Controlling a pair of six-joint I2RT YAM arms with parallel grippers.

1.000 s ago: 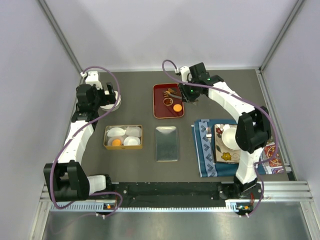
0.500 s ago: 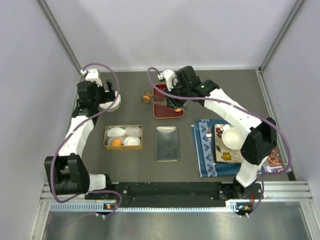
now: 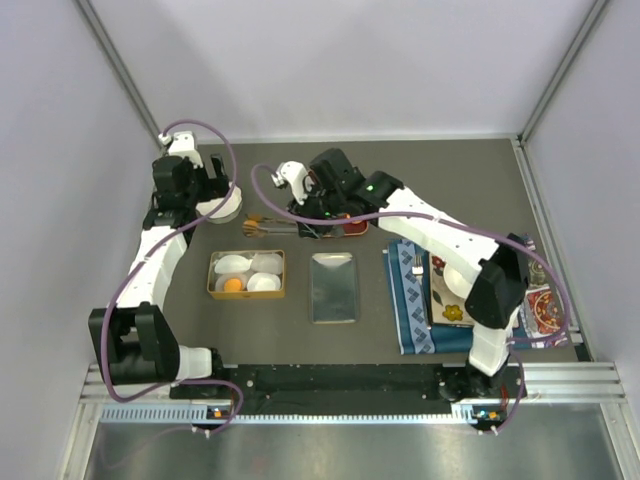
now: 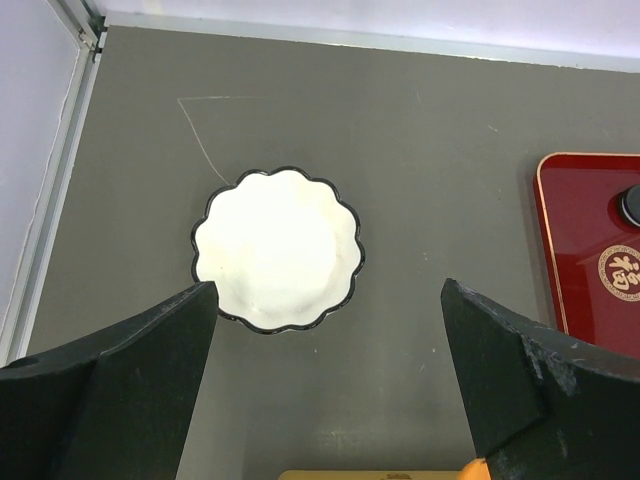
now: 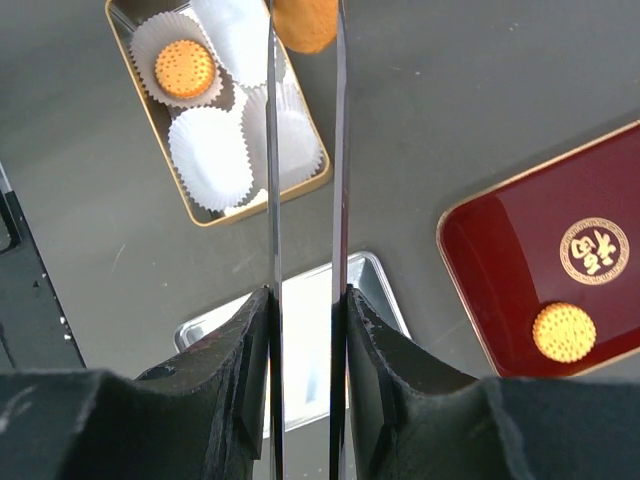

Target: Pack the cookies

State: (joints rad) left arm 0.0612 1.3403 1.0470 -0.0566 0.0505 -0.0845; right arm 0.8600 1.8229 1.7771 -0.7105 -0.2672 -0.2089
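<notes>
My right gripper (image 5: 307,300) is shut on metal tongs (image 5: 272,150), and the tongs pinch an orange cookie (image 5: 305,25) at their tips. The tips hang above the table just beyond the gold box (image 5: 255,205), near its white paper cups. One orange cookie (image 5: 184,68) lies in a cup in the box. Another orange cookie (image 5: 563,332) lies on the red tray (image 5: 540,250). A black cookie (image 4: 632,205) shows at the tray's edge in the left wrist view. In the top view the tongs (image 3: 270,225) reach left from my right gripper (image 3: 318,218). My left gripper (image 4: 330,290) is open and empty.
A white scalloped dish (image 4: 277,248) sits under my left gripper at the far left. A silver lid (image 3: 333,287) lies right of the gold box (image 3: 246,274). A blue cloth (image 3: 410,300) with a plate and bowl lies at the right.
My right arm has swung left from the red tray, carrying the tongs and the orange cookie to a spot just beyond the gold box. The left arm has barely moved.
</notes>
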